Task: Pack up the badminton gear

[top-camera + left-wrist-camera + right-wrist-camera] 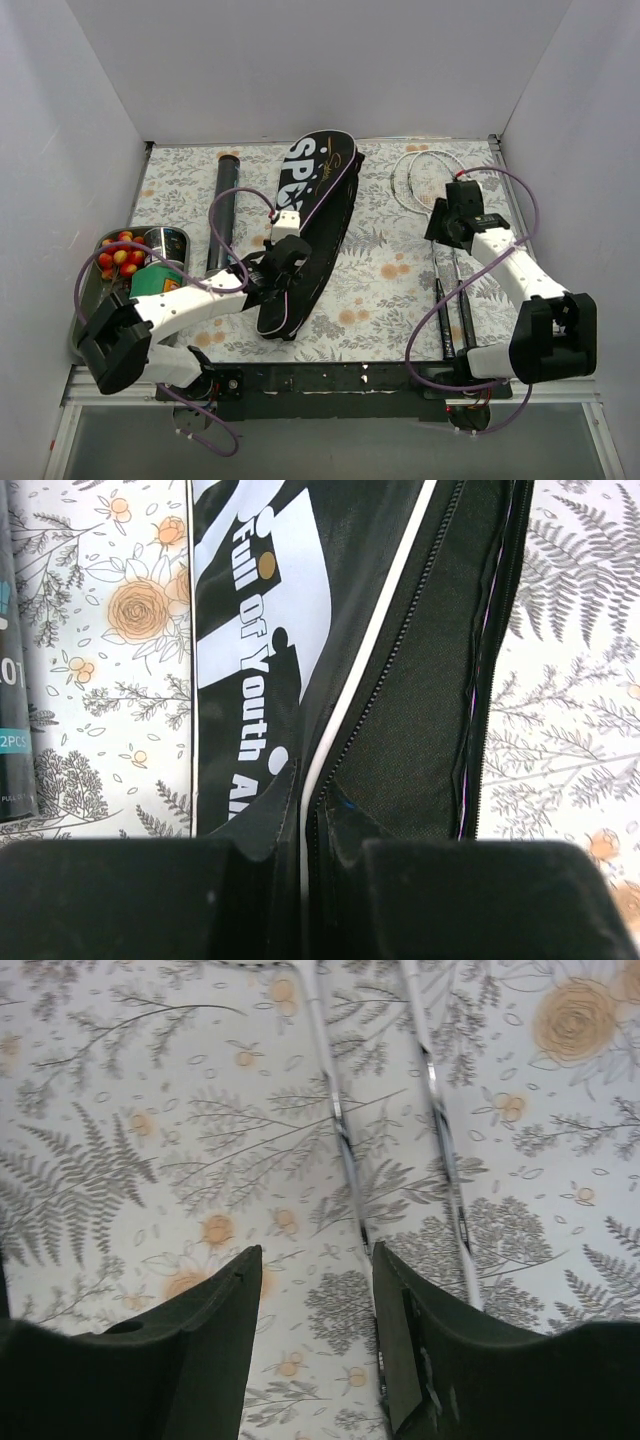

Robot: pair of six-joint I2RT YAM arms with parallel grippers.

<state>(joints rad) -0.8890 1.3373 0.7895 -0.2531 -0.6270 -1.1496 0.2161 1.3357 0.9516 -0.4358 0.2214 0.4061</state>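
1. The left gripper (305, 842) is closed, and in its wrist view it seems to pinch the zipper edge of the racket bag (310, 220) near the narrow, near end. The right gripper (315, 1260) stands open with nothing between its fingers, low over the shafts of the rackets (443, 318).
2. The step in hand looks like getting the rackets into the bag: one arm holds the bag's edge while the other lines up for a pick.
3. The next move calls for the right gripper to centre on a shaft. One thin shaft runs just beside its right finger (420, 1350), the other lies outside the gap. A shaft that thin could slip or roll when squeezed.
4. The bag is long and black with white lettering and white piping. It lies slanted across the middle of the floral table (390, 260), and its zipper track looks parted.
5. The two silver-framed rackets lie side by side on the right, heads far, black handles near.
6. The dark shuttle tube (222, 210) lies left of the bag, well apart from the rackets. No shuttlecocks show.
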